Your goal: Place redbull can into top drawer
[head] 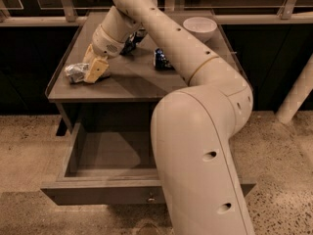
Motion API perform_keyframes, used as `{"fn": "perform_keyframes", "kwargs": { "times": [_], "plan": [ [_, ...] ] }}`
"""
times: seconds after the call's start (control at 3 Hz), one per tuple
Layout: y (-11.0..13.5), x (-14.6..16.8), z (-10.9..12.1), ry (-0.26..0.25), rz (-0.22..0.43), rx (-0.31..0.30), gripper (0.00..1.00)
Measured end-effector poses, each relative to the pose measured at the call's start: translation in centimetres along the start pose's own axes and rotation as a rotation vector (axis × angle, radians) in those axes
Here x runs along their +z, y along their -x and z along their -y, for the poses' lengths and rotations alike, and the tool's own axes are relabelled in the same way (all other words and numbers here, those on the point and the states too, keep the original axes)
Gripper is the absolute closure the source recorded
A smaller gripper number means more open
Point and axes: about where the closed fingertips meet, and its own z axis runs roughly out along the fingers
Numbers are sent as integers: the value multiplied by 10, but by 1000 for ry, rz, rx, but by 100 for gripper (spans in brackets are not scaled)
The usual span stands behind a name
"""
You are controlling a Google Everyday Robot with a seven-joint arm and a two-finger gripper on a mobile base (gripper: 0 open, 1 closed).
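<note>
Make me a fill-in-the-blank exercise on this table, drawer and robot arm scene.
1. The wide grey-brown wooden top drawer is pulled ____.
2. The slim silver redbull can lies on its ____ on the grey table.
3. The cream gripper is at that can, not at the shorter can, which is dark ____.
4. The round bowl at the table's far corner is ____.
Missing words: open; side; blue; white.

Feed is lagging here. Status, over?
Gripper at the can, left side of tabletop. Can lying on its side, not in drawer. Drawer open below; path looks free.
</note>
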Motion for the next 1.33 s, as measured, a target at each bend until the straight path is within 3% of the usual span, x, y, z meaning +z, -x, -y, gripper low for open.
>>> {"fn": "perform_keyframes", "kwargs": {
  "times": [0.33, 0.67, 1.0, 1.33],
  "plan": [
    [3, -16, -15, -15, 18, -12, 100],
    [9, -49, -49, -58, 25, -9, 100],
    [18, -89, -99, -122, 8, -6, 100],
    [34, -127, -154, -226, -5, 5, 100]
  ]
}}
